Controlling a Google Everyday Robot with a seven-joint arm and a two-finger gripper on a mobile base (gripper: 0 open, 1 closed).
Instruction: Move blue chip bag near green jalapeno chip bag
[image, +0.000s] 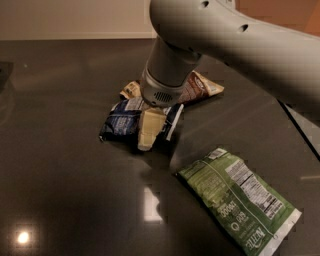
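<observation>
The blue chip bag lies crumpled on the dark table, left of centre. My gripper comes down from the big grey arm and sits right on the right half of the bag, covering its middle. The green jalapeno chip bag lies flat at the lower right, a clear gap away from the blue bag and the gripper.
A brown-and-cream bag lies just behind the blue bag, partly hidden by the arm. The table's right edge runs diagonally at the far right. A dark object sits at the left edge.
</observation>
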